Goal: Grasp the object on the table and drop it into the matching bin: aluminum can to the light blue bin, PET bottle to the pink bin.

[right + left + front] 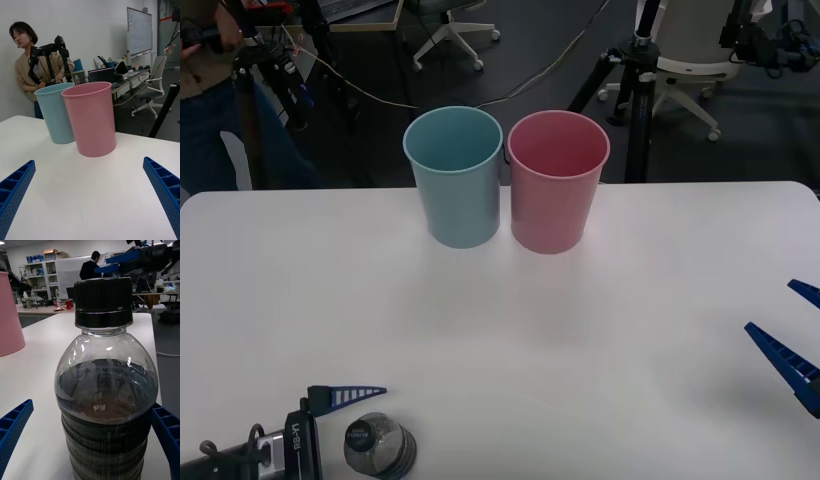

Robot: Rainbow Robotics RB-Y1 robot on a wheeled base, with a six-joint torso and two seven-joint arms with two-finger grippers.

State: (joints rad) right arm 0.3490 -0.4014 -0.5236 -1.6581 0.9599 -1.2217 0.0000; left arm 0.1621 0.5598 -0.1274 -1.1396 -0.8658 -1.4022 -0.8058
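The PET bottle [379,447], clear with a black cap and a dark lower part, stands upright on the white table [630,260] at its near left edge. My left gripper [372,440] is open around it; one blue finger [345,397] lies just beyond the bottle. In the left wrist view the bottle [105,390] stands between the two fingers [15,423], with a gap on at least one side. The pink bin [557,185] and the light blue bin [455,180] stand side by side at the table's far edge. My right gripper [795,330] waits open at the right.
The right wrist view faces both bins, the pink bin [92,118] nearer than the light blue bin [56,112], with bare table between the right gripper [89,161] and them. Tripods, chairs and cables stand on the floor behind the table.
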